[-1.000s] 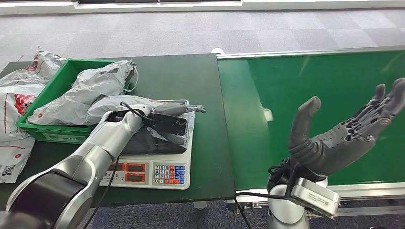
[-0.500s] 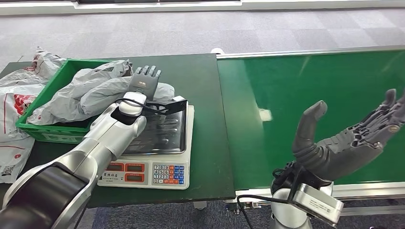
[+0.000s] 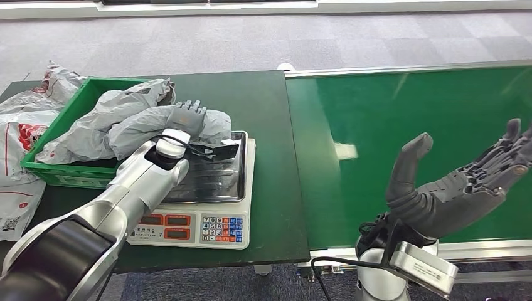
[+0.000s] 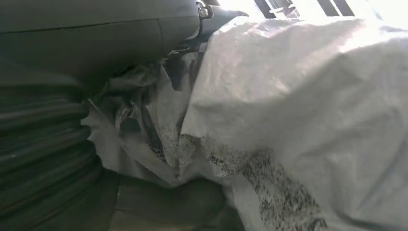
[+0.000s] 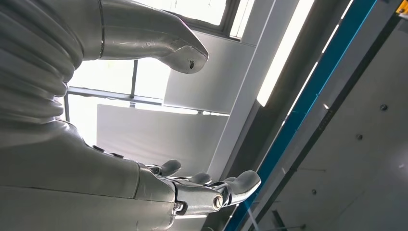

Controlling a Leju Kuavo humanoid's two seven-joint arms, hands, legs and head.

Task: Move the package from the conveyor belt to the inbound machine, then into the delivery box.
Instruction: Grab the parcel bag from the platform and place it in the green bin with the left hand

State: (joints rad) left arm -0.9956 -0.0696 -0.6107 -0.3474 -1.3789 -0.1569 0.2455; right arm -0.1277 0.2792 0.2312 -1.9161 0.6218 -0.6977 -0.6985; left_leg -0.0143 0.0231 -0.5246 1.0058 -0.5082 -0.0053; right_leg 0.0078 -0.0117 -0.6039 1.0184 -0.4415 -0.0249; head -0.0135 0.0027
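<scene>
You have a dark green table (image 3: 263, 113) carrying a green crate (image 3: 59, 128) at its far left and a white scale (image 3: 210, 219) near the front, touching the crate. Beside the table on the right runs the green conveyor belt (image 3: 389, 125).

My head cam looks down over the scale (image 3: 210, 207) and belt (image 3: 401, 138); left wrist cam's jammed against a package (image 4: 308, 120), right one faces the ceiling.

The left arm reaches forward, its robot hand (image 3: 186, 116) palm down with the fingers (image 3: 190, 105) curled around a grey package. The right robot hand (image 3: 453, 184) is raised palm up, fingers spread, thumb (image 3: 405, 164) upright and holding nothing
</scene>
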